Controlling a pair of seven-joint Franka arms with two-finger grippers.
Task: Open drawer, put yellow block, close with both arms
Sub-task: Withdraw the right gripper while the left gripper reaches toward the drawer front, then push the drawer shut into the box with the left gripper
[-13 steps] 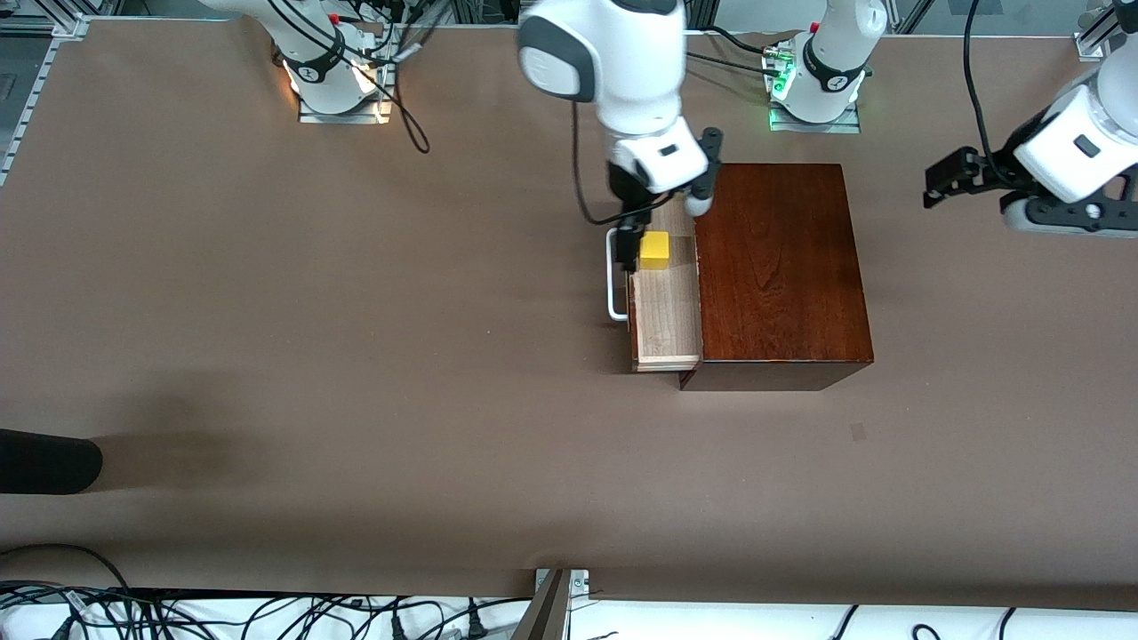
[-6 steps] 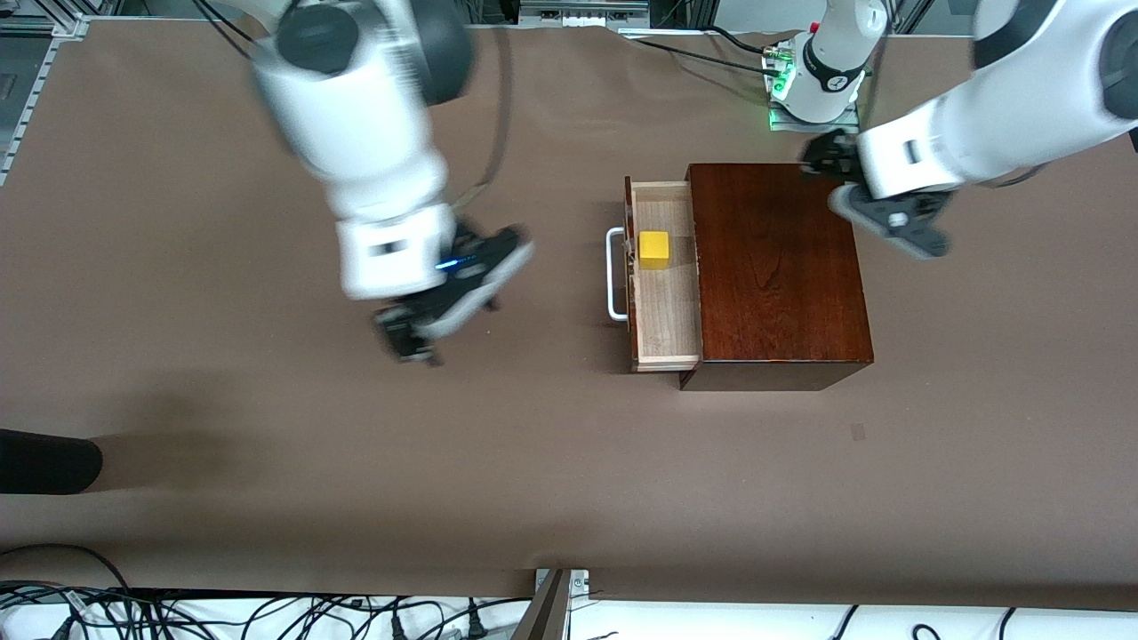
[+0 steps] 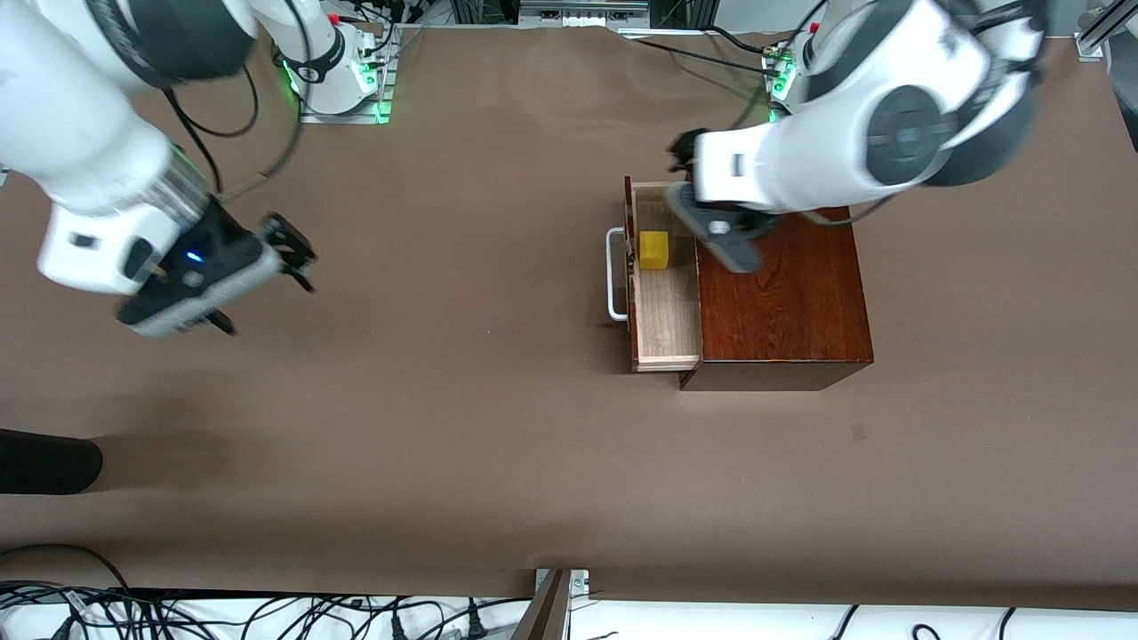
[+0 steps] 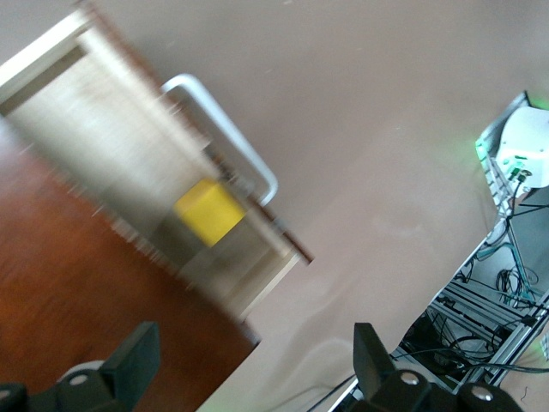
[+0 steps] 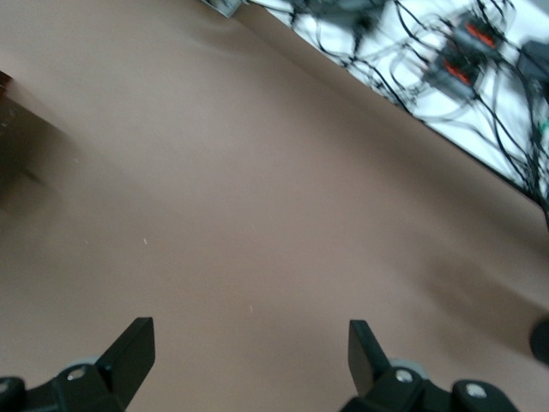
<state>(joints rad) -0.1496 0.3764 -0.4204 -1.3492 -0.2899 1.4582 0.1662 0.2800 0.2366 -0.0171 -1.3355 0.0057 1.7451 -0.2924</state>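
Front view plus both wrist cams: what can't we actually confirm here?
- Left gripper fingertips: front view, hidden by its own wrist over the wooden box; the left wrist view shows its fingers spread.
- Part of the drawer inside the box: box top covers it.
- Yellow block edges: motion-blurred in the left wrist view.
- Right gripper: blurred in the front view, over bare table.

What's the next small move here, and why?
Probably bring the left claw down to the white handle to push: the yellow block already sits in the open drawer, and the right claw, open, is over bare table toward the right arm's end.
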